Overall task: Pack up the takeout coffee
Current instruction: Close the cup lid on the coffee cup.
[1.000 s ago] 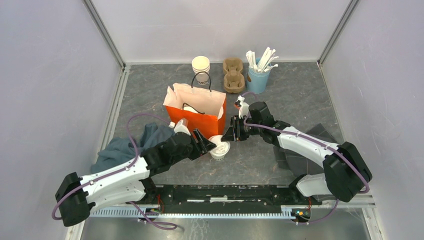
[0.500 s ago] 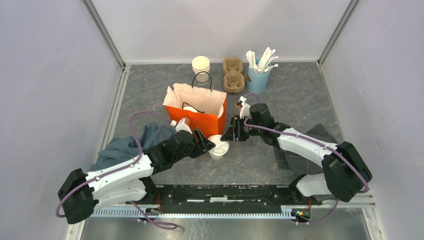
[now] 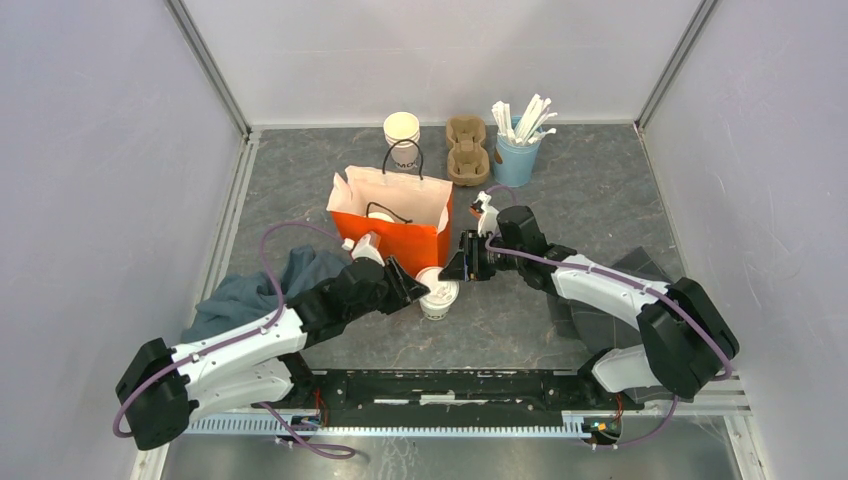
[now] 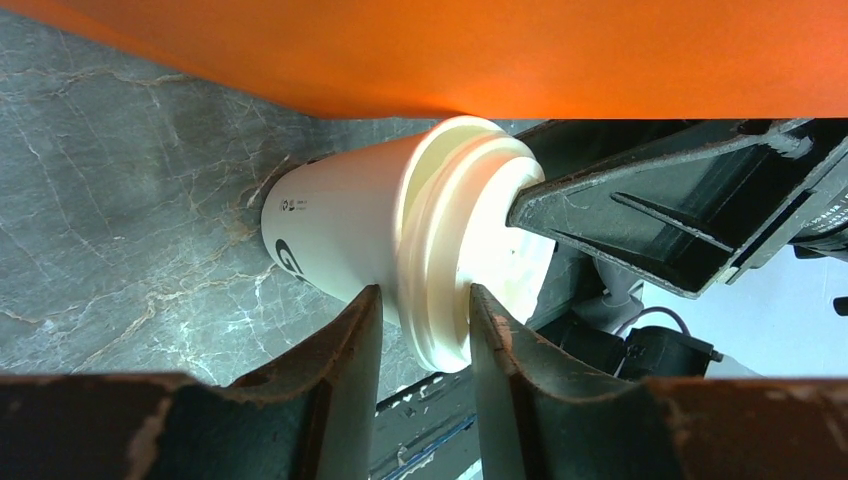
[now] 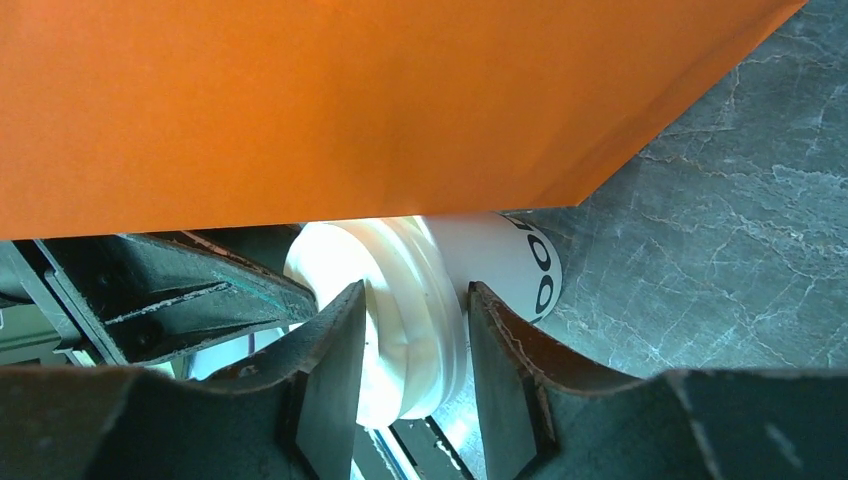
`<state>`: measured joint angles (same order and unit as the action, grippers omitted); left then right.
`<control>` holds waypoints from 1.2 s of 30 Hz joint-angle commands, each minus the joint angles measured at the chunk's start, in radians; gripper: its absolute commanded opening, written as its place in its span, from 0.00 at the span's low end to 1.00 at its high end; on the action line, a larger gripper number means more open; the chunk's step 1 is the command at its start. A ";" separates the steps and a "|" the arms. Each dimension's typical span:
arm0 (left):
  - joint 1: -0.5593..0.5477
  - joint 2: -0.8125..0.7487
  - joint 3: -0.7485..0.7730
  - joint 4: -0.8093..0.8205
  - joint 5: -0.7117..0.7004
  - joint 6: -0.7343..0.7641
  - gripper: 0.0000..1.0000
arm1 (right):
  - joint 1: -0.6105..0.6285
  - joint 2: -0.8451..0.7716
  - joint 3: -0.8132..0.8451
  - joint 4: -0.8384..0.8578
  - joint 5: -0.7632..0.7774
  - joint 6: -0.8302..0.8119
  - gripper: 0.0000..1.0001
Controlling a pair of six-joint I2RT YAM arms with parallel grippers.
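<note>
Beside the orange bag (image 3: 395, 240), a lidded cup (image 3: 437, 297) sits between two sets of jaws

Close against the bag's front face, near the middle of the grey marbled table (image 3: 600, 190), the cream-white cup stands upright with its white lid (image 4: 450, 220) on. The left gripper (image 4: 422, 300) comes at it from the left arm's side and the right gripper (image 5: 417, 295) from the opposite side, so the two meet at the cup's top. In the left wrist view the left gripper's fingers (image 4: 335, 370) stand partly apart with the lid's rim between them, one beside the cup wall under the rim and the other at the lid's top. Whether they press on it cannot be told. The right wrist view shows much the same on the other side. The right gripper's fingers (image 5: 505, 360) bracket the rim closely with no clear gap, yet a firm clamp cannot be told. Each wrist camera also sees the other gripper's dark finger at the far edge of the lid. Inside the bag's open mouth a white rounded shape (image 3: 379, 214) shows under the black handle; what it is cannot be told. Along the back of the table stand a stack of lidless cups (image 3: 402, 130), a cardboard cup carrier (image 3: 466, 150) and a blue holder of white sticks (image 3: 517, 150). A grey-blue cloth (image 3: 250, 295) lies by the left arm
</note>
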<state>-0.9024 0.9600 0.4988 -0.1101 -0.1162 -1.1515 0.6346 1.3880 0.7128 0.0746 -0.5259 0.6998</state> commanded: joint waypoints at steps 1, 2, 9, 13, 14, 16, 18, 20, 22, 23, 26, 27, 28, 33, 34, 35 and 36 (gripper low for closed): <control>0.003 -0.007 0.010 0.079 0.045 0.021 0.41 | 0.011 0.019 0.020 0.019 0.001 0.001 0.44; 0.003 -0.008 0.008 0.077 0.047 0.014 0.41 | 0.010 0.019 0.020 0.016 0.001 0.001 0.43; 0.011 -0.048 0.013 0.038 -0.017 0.033 0.66 | 0.011 0.013 0.011 0.016 -0.027 -0.017 0.43; 0.011 -0.053 0.004 0.054 -0.009 0.035 0.67 | 0.016 0.003 -0.002 0.039 -0.069 -0.014 0.42; 0.011 -0.050 -0.001 0.057 0.003 0.033 0.66 | 0.018 0.002 -0.004 0.040 -0.081 -0.019 0.43; 0.011 -0.051 -0.006 0.059 0.027 0.030 0.65 | 0.023 -0.002 -0.010 0.042 -0.102 -0.023 0.43; 0.011 -0.062 -0.015 0.063 0.054 0.029 0.62 | 0.031 -0.009 -0.018 0.039 -0.106 -0.024 0.43; 0.011 -0.076 -0.023 0.066 0.083 0.023 0.59 | 0.039 -0.018 -0.029 0.039 -0.108 -0.019 0.43; 0.011 -0.087 -0.030 0.063 0.123 0.012 0.57 | 0.046 -0.036 -0.042 0.034 -0.106 -0.013 0.43; 0.011 -0.092 -0.032 0.060 0.147 0.006 0.57 | 0.047 -0.049 -0.053 0.033 -0.102 -0.007 0.44; 0.011 -0.105 -0.038 0.056 0.206 -0.010 0.56 | 0.050 -0.092 -0.089 0.019 -0.090 0.005 0.44; 0.011 -0.108 -0.038 0.052 0.219 -0.012 0.55 | 0.050 -0.104 -0.101 0.018 -0.089 0.006 0.44; 0.011 -0.111 -0.035 0.044 0.228 -0.012 0.55 | 0.051 -0.115 -0.112 0.015 -0.087 0.008 0.45; 0.011 -0.139 -0.012 -0.072 0.192 0.003 0.69 | 0.052 -0.121 -0.114 0.011 -0.085 -0.002 0.46; 0.011 -0.146 -0.012 -0.086 0.173 0.008 0.72 | 0.050 -0.116 -0.109 0.010 -0.083 -0.006 0.47; 0.011 -0.156 -0.011 -0.087 0.154 0.018 0.75 | 0.051 -0.112 -0.102 0.007 -0.086 -0.011 0.48; 0.012 -0.165 -0.011 -0.081 0.135 0.035 0.77 | 0.051 -0.108 -0.097 0.003 -0.089 -0.018 0.48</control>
<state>-0.8913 0.8333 0.4530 -0.1715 0.0608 -1.1530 0.6788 1.2747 0.6037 0.0814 -0.5907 0.6945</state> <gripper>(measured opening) 0.733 0.473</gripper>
